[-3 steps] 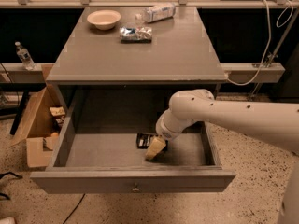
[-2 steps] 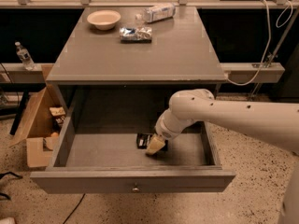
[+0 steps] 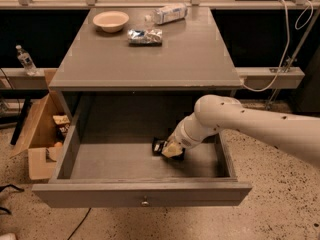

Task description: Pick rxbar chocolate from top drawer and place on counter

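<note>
The top drawer (image 3: 115,161) is pulled open below the counter (image 3: 150,64), and its round knob (image 3: 145,202) faces me. The rxbar chocolate (image 3: 159,146), a small black wrapper, lies on the drawer floor right of centre. My gripper (image 3: 171,149) reaches down into the drawer from the right on the white arm (image 3: 235,119). Its tan tip is right at the bar's right end and hides part of it.
On the counter's far side stand a tan bowl (image 3: 110,20), a crinkled silver-blue foil packet (image 3: 145,36) and a lying plastic bottle (image 3: 168,13). An open cardboard box (image 3: 39,134) sits on the floor left of the drawer. A small bottle (image 3: 25,59) stands on the left ledge.
My gripper has moved a little back inside the drawer, closer onto the black bar. The bar has shifted slightly right and back; the drawer has not visibly moved.
</note>
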Robot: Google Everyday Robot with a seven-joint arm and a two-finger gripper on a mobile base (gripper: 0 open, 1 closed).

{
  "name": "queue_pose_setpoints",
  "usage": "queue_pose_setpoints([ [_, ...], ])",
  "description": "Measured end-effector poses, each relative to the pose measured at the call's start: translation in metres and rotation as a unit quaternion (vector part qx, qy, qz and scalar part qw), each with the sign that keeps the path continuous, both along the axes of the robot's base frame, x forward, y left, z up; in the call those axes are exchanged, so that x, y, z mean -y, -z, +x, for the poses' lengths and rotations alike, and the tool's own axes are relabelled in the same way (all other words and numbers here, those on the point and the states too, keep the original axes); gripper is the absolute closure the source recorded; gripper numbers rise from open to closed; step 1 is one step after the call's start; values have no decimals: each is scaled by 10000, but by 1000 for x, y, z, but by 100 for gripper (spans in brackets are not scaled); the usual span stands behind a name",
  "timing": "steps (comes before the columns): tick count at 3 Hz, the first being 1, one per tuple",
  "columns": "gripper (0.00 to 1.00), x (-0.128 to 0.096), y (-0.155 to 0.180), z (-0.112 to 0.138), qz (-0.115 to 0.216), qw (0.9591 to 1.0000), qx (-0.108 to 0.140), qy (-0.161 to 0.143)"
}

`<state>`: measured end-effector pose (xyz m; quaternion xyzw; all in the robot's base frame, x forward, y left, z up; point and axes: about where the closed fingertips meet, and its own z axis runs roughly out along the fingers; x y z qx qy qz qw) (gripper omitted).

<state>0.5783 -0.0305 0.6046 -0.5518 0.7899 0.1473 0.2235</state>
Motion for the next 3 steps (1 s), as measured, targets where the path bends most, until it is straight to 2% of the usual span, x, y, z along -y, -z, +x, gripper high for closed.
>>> queue_pose_setpoints([
  [1,100,21,-28,2,429,9989,141,93],
  [2,100,56,-70,2,737,9963,410,178],
  [3,100,94,-112,1,563,9954,703,331],
])
